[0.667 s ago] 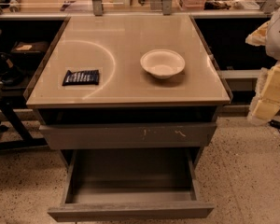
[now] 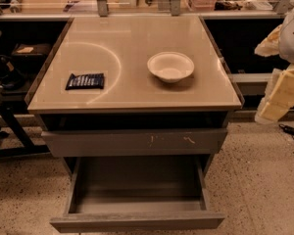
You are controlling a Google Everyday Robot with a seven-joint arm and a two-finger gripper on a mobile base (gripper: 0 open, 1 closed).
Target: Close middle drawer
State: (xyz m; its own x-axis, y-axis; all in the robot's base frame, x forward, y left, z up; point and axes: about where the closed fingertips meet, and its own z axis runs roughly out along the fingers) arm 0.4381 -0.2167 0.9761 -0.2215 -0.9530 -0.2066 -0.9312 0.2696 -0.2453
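Note:
The middle drawer [image 2: 137, 221] is a wide, shallow grey metal drawer with a plain flat front. It stands pulled far out of the cabinet toward me, and its inside is bare. Above it is another grey drawer front [image 2: 134, 142] with pale scratch marks, almost flush with the cabinet. My arm's pale cream end with the gripper [image 2: 274, 102] hangs at the right edge of the view. It is to the right of the cabinet, well above tabletop height, and well apart from the drawer.
On the beige cabinet top [image 2: 132, 97] sit a white bowl [image 2: 170, 66] and a dark snack packet [image 2: 85, 81]. Black shelving stands to the left and behind. A dark frame [image 2: 10, 126] is at the left. The speckled floor [image 2: 255, 180] lies around the cabinet.

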